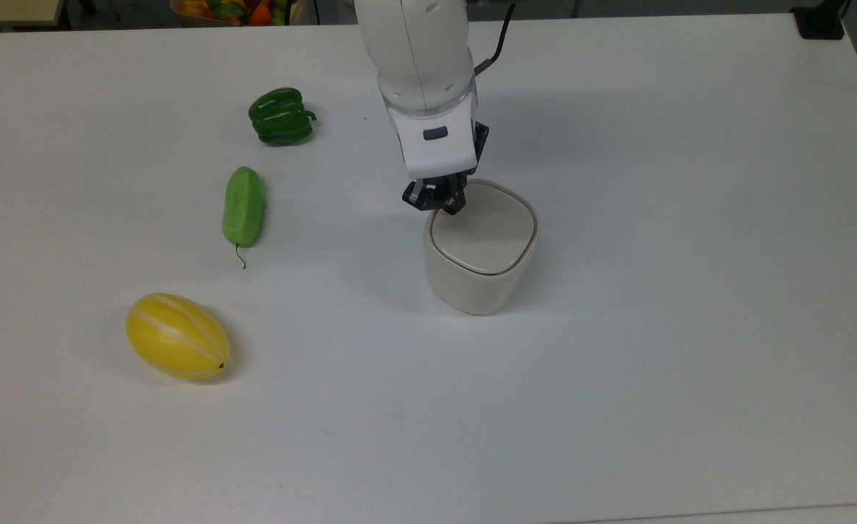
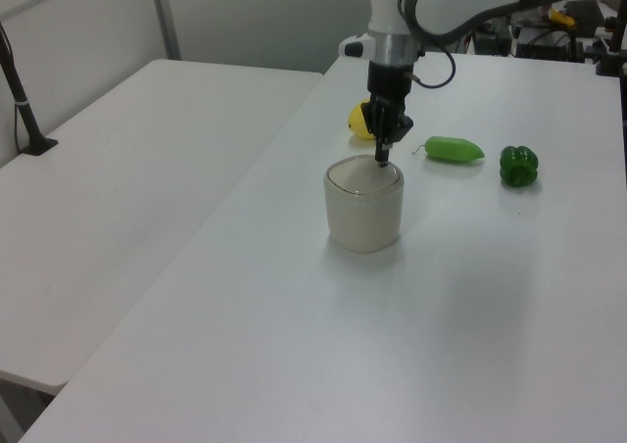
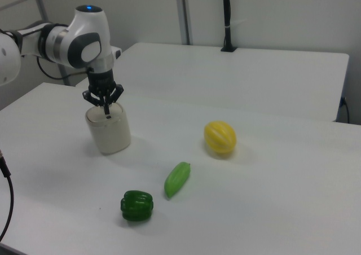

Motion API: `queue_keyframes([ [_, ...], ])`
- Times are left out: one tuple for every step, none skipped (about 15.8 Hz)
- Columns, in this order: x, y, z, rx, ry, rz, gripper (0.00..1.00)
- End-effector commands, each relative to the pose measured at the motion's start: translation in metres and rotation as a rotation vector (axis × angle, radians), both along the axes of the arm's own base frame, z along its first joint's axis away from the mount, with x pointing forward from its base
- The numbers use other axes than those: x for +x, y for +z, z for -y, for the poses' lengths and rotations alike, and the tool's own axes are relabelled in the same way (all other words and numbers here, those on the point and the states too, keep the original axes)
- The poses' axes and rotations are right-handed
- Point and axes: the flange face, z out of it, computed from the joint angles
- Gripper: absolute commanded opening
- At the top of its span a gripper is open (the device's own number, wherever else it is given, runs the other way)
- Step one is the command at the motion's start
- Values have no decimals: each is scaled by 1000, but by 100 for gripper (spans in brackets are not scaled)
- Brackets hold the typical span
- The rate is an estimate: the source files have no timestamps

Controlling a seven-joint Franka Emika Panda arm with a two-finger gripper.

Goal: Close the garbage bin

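Observation:
The garbage bin (image 1: 476, 285) is a cream-white tub standing near the middle of the table. Its flat lid (image 1: 485, 234) lies level in the rim, with just a thin dark seam around it. My gripper (image 1: 448, 207) hangs over the lid's corner at the top view's upper left, fingers shut with nothing between them. In the left view the gripper (image 2: 381, 156) has its tip at or just above the far rim of the bin (image 2: 363, 216). In the right view the gripper (image 3: 108, 114) points straight down onto the top of the bin (image 3: 109, 133).
A green pepper (image 1: 280, 116), a green cucumber (image 1: 242, 206) and a yellow melon (image 1: 178, 335) lie on the top view's left, well away from the bin. A box of fruit (image 1: 231, 10) sits past the table's far edge. A second white table (image 2: 127, 159) adjoins in the left view.

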Motion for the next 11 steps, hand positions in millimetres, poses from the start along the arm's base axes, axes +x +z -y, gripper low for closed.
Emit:
queue_keyframes([
  [-13, 41, 27, 10, -157, 17, 5],
  [-14, 51, 45, 9, -231, 9, 8],
  [-18, 60, 61, 10, -289, -5, 12],
  [-22, 67, 75, 3, -346, -26, 13],
  [-29, 75, 91, -18, -410, -54, 14],
  [-35, 79, 106, -42, -479, -86, 17],
  [-40, 85, 120, -58, -569, -110, 23],
  [-45, 88, 135, -78, -649, -134, 33],
  [-53, 87, 151, -99, -687, -164, 85],
  [-61, 91, 157, -103, -695, -173, 100],
  [-69, 97, 170, -93, -716, -175, 100],
])
